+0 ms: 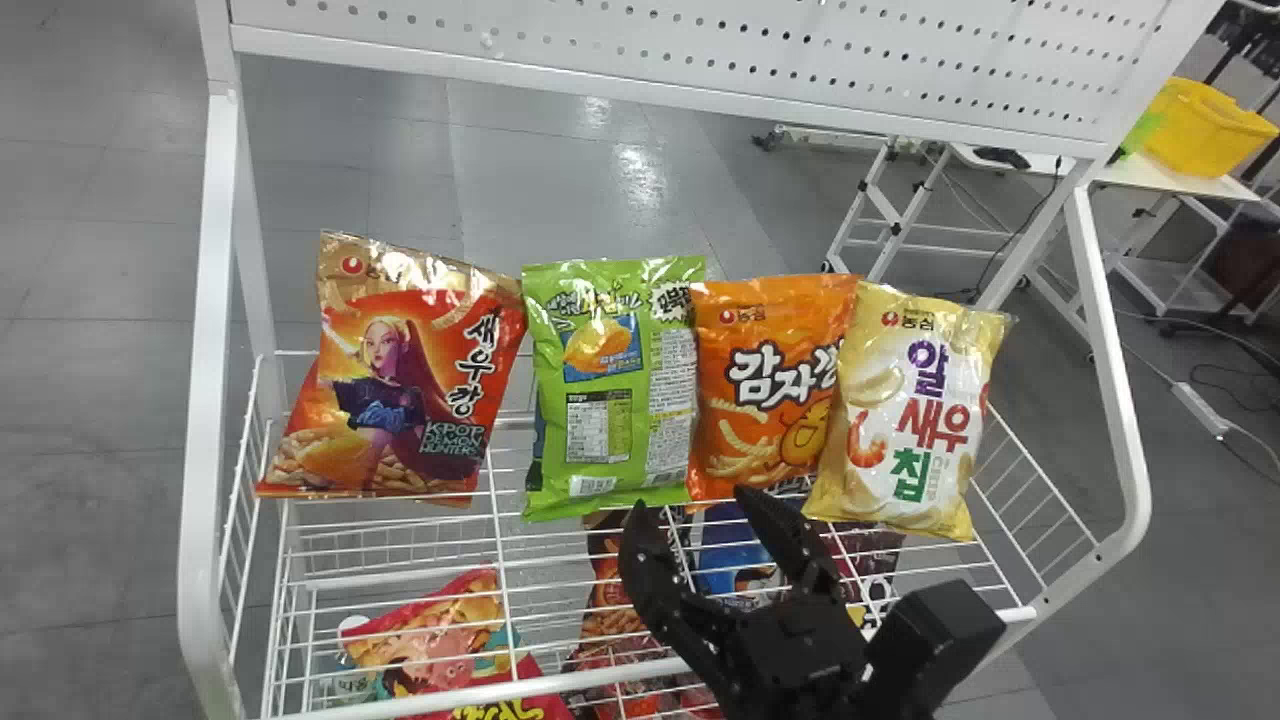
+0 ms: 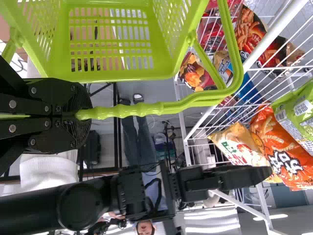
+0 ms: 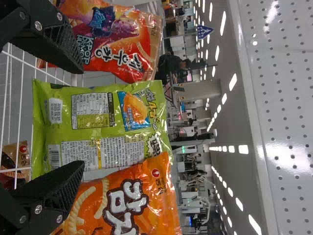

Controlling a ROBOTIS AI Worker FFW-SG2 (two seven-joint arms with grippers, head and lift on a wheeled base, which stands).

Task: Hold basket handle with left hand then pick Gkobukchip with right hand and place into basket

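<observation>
left gripper [image 2: 82,115] closed on the handle [image 2: 142,110] of the light green basket [image 2: 122,76], handle held between its two fingers, basket near the white wire rack [image 1: 210,300]. right gripper [image 1: 692,505] wide, fingers spread apart, nothing between them, in front of the rack's upper shelf, low by the bottom edges of the green bag and the orange bag. the gkobukchip looks to be the green bag [image 1: 610,380], printed back side facing the robot, can't tell for sure from the print; it's upright on the upper shelf, second from the robot's left, between the red bag [image 1: 400,380] and the orange bag [image 1: 770,390], with the orange one touching its side. right wrist view has the green bag straight ahead of the right gripper [image 3: 80,117], fingers near its lower end, one toward the red bag side, other toward the orange bag side. cream bag [image 1: 905,410] is last in the row at the robot's right, touching the orange one, a bit tilted. more snack bags [image 1: 430,640] lower down in the rack, seen through the wires. white board with holes [image 1: 700,30] across the rack above the row. yellow bin [image 1: 1205,125] on a table well behind, robot's right.
</observation>
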